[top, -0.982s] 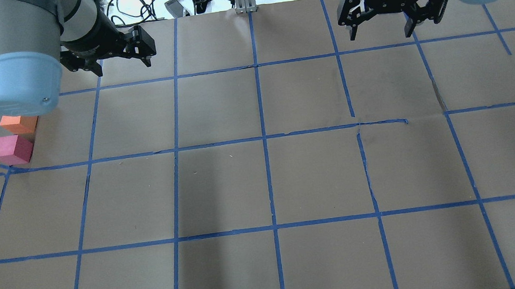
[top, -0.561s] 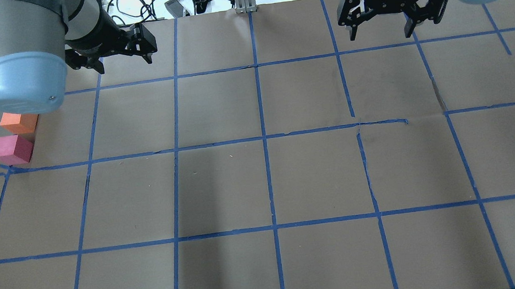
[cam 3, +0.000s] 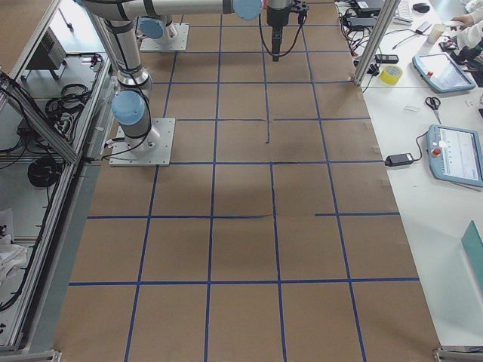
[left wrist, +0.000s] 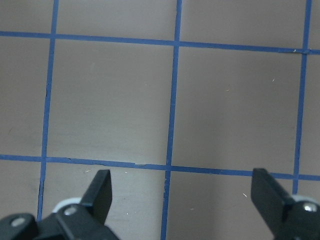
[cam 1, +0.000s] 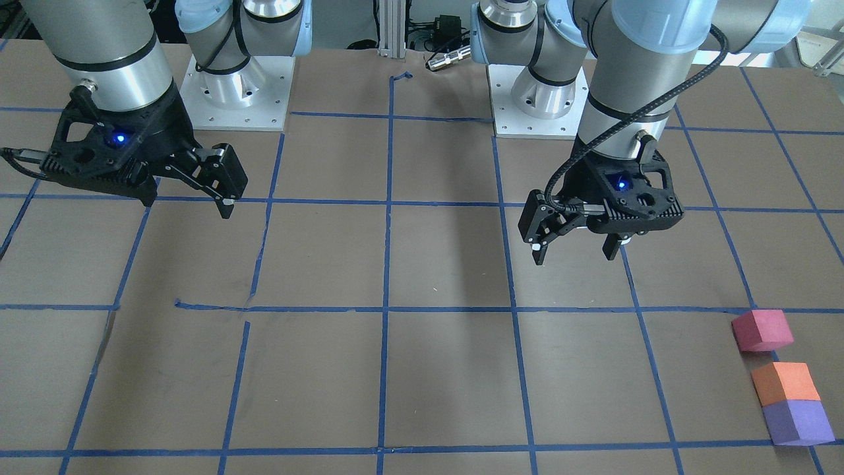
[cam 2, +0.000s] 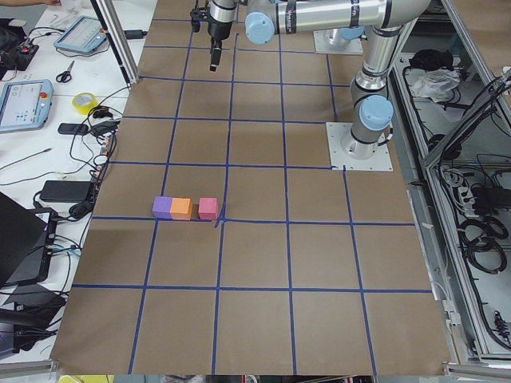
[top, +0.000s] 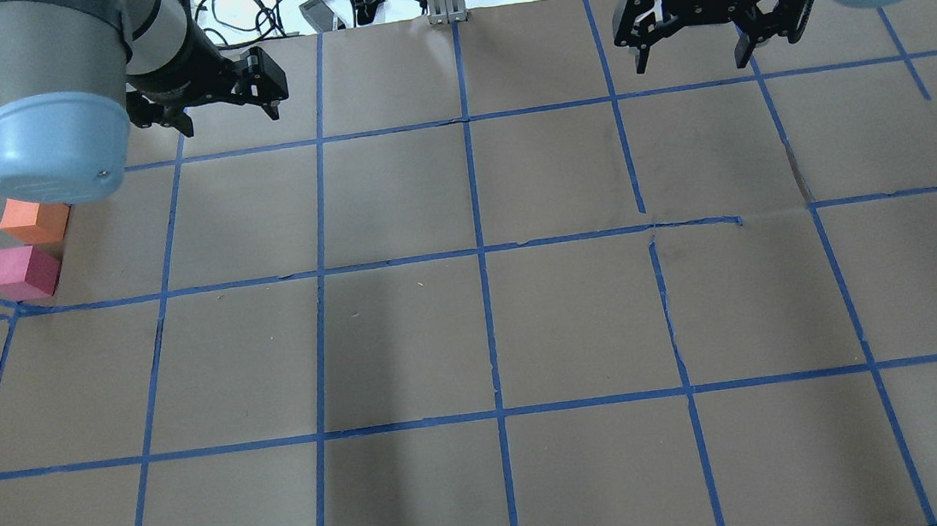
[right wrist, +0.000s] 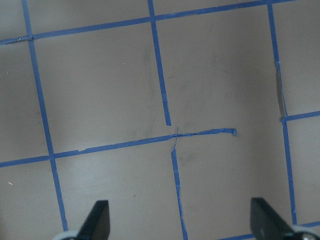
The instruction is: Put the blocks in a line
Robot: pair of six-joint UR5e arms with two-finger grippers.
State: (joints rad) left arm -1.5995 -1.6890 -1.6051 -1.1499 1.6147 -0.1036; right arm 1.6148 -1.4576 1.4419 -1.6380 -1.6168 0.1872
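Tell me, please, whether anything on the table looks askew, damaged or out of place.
The blue tape grid is broken on the right arm's side: one line ends short and the crossing line is shifted. The pink block sits slightly apart from the orange block and purple block, which touch.

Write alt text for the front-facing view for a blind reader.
Three blocks lie in a row at lower right: pinkish-red block, then orange block touching purple block. The left pincer and right pincer hover open and empty over the taped table.
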